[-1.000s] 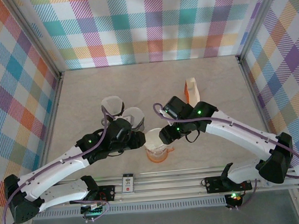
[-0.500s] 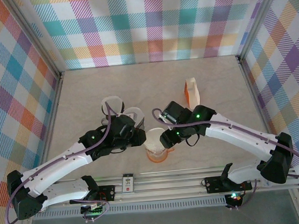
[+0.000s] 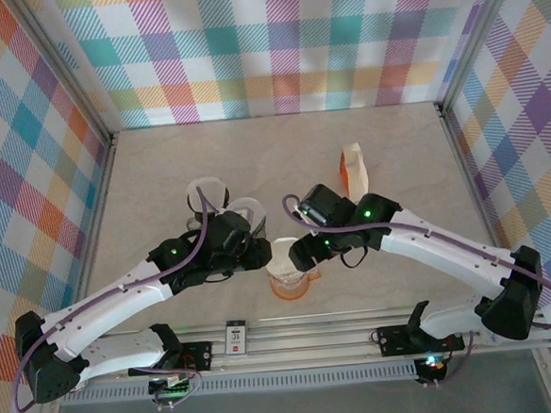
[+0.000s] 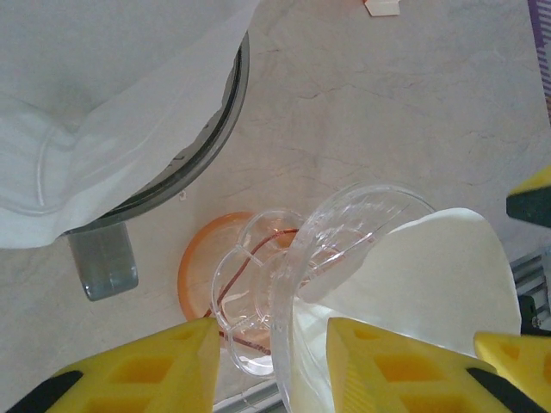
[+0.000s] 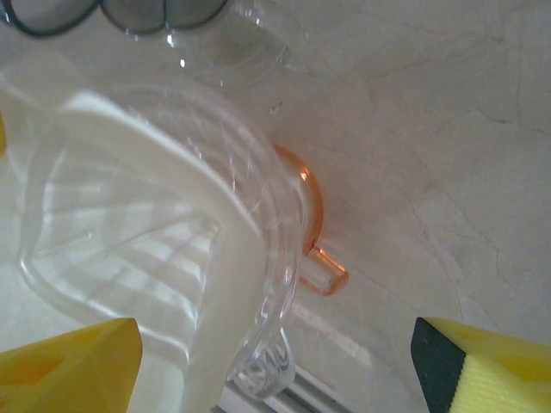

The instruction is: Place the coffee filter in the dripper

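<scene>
Pale stone tabletop [image 3: 159, 167], white filter [image 4: 413, 284] inside clear dripper [image 4: 344, 215], left jaws straddling rim, grip unclear, right jaws wide.

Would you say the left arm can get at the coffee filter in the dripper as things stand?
Probably yes. The left gripper is open at the dripper, fingers either side of its rim, and the coffee filter lies exposed inside. The right gripper, close opposite, may crowd it.

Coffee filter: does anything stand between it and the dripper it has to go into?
Nothing visible does. The coffee filter already sits partly inside the dripper, paper against its clear wall.
</scene>
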Controlling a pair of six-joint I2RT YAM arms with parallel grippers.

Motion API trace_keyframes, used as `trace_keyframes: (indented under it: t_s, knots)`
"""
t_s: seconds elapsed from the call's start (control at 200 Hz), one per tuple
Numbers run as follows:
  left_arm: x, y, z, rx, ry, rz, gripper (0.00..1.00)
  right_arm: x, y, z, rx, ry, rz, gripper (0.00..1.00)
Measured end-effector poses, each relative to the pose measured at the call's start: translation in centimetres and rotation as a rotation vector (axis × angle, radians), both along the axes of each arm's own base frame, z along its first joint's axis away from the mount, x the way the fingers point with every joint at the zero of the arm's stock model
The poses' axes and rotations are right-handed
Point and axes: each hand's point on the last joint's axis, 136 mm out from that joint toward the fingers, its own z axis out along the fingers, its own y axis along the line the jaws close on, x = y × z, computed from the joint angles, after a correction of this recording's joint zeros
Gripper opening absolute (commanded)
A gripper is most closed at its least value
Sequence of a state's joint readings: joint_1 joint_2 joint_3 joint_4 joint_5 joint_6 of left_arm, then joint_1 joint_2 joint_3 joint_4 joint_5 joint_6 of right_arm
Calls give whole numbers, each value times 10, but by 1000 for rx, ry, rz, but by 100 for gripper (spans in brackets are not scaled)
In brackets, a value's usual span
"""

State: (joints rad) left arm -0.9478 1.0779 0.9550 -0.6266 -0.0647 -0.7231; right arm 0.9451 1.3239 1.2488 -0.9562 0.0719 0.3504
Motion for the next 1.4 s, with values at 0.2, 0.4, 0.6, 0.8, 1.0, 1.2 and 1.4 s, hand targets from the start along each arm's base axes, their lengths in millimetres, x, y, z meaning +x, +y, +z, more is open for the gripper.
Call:
trace_keyframes:
  t_s: [0.2,0.4,0.6,0.8,1.0,1.2,1.4]
  knots:
    - [-1,1,2,-5,-3,0,38,12,13,-14,-20,11,3,84]
    - [0,1,2,-4,-5,3,37,15,17,-27,-48,28,16,85]
    - [0,1,2,-3,-5,3,36,16,20,-33,-49,33,23,86]
    - [0,1,1,-2,-4,3,36,16,21,-51,-74,53,24,86]
    - [0,1,1,-1,-3,3,36,15,19,-68,-101,72,24,86]
    - [0,1,-2,4,4,6,39,14,21,-76,-105,71,28,86]
    - [0,0,-4,1,14,8,40,16,21,-79,-107,65,25,86]
